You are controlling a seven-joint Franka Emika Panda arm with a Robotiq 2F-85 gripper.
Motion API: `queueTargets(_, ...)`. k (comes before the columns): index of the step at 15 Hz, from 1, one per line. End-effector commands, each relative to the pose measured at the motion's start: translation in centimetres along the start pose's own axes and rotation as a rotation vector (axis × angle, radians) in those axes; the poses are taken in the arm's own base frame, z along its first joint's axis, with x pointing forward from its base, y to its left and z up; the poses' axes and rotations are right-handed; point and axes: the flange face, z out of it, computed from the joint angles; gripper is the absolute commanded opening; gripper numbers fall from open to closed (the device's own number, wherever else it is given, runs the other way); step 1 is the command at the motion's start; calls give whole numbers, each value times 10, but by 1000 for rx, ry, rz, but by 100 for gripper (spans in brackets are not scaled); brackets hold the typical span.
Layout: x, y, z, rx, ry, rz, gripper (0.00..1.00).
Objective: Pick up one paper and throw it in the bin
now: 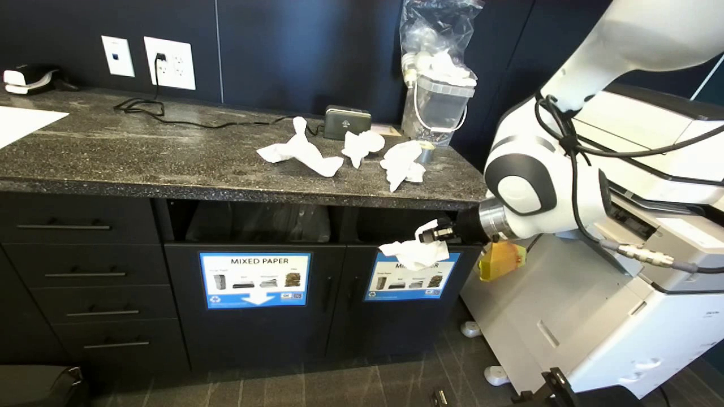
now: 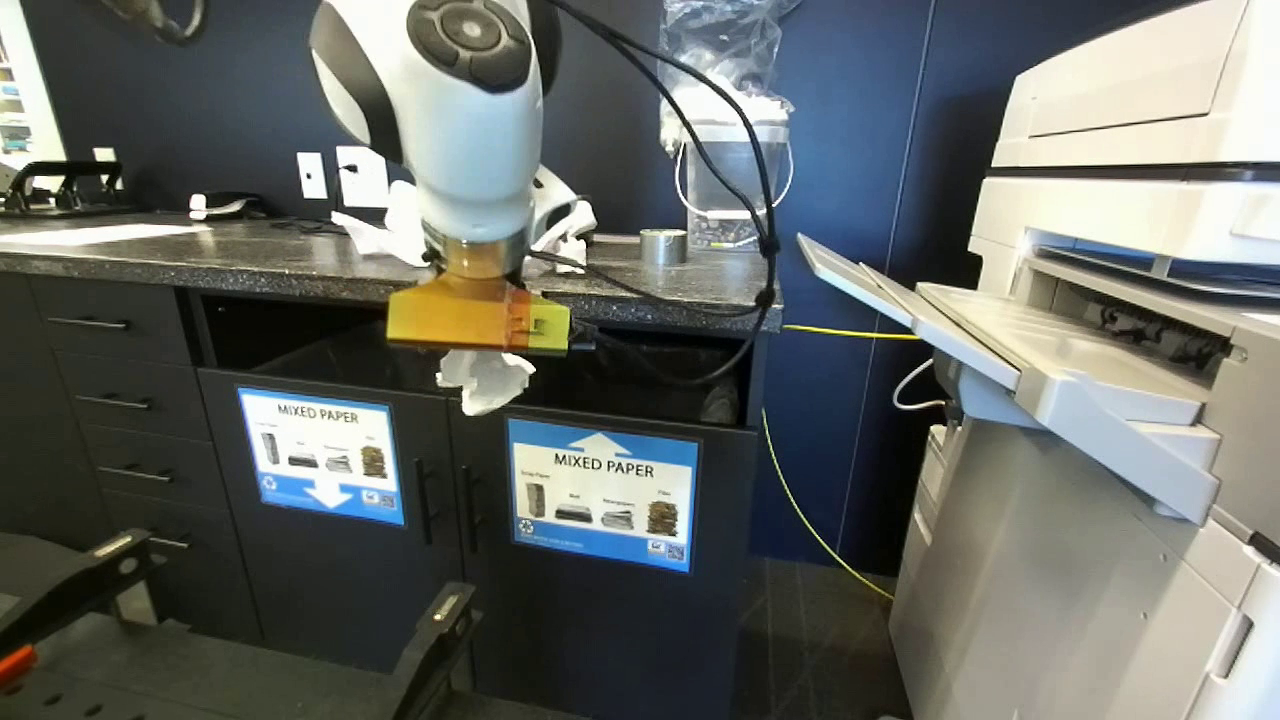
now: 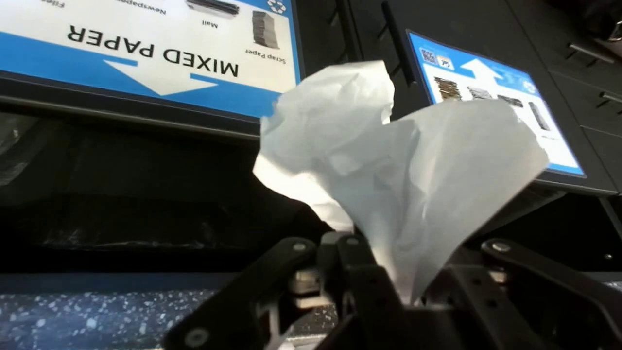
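My gripper [image 1: 436, 232] is shut on a crumpled white paper [image 1: 416, 254], which hangs from its fingers below counter height. The held paper also shows in an exterior view [image 2: 487, 380] and, large, in the wrist view [image 3: 388, 155]. It is in front of the cabinet, near the lower edge of the right bin opening [image 2: 650, 385] and close to the divider. Inside that opening a dark bin liner [image 3: 121, 218] shows in the wrist view. A left bin opening [image 1: 260, 223] is beside it. Three more crumpled papers [image 1: 302, 150], [image 1: 362, 146], [image 1: 403, 164] lie on the counter.
The speckled counter [image 1: 198, 152] overhangs the bin openings. A clear bucket [image 1: 438, 104], a small dark box [image 1: 347, 121] and a tape roll [image 2: 663, 246] stand on it. A large printer [image 2: 1080, 420] stands to the right. Cables hang along the arm.
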Motion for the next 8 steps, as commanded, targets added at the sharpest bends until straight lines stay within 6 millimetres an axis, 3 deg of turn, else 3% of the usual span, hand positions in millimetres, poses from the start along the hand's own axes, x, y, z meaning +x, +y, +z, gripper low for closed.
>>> queueTargets(1,-60,6,33,-15,64,-50,15)
queueTargets(3,-101,0,58,-11,115,-55,15)
queueTargets(4,-97,13,67,11,126,-78,15)
queueTargets(7,-144,9,106,34,192,-67,15)
queueTargets(8,-149,36,110,57,208,-59,14)
